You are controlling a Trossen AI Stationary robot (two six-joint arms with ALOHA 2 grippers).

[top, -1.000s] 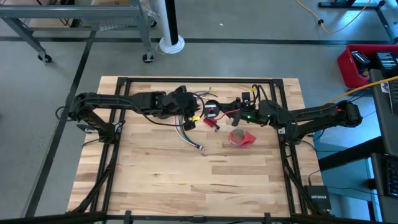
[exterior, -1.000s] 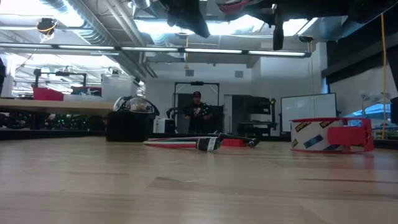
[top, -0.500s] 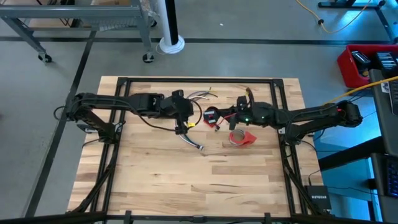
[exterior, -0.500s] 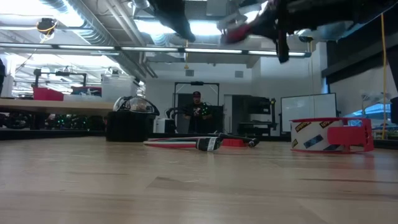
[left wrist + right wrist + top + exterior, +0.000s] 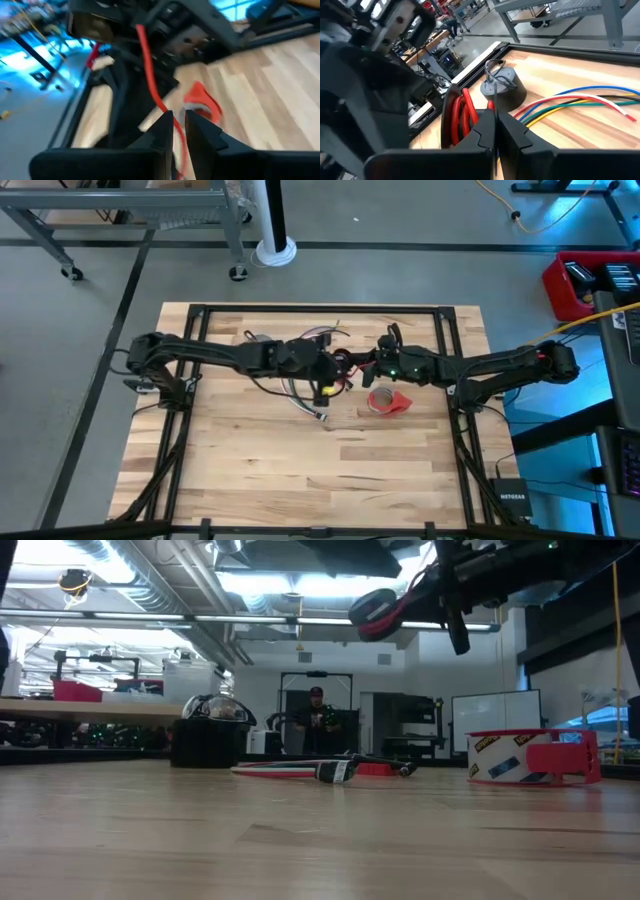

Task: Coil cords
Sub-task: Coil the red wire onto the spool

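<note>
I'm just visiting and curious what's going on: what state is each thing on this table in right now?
Black-and-red coil: lifted off the table, hanging between the grippers.
Left gripper: part open at the coil's red wire.
Right gripper: shut on the same coil.
Long wire bundle: lying loose on the table, uncoiled.
Grey coil: wound, resting on the table.
Tape roll: resting on the table.

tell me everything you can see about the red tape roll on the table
The red tape roll is a short, wide ring with an open centre, red with white patches printed in dark lettering on its outer band. It lies flat on the bare wooden table, right of centre, just in front of the right arm's forearm. A loose red end juts from its side. No gripper is touching it, and the wire bundle lies apart from it.
</note>
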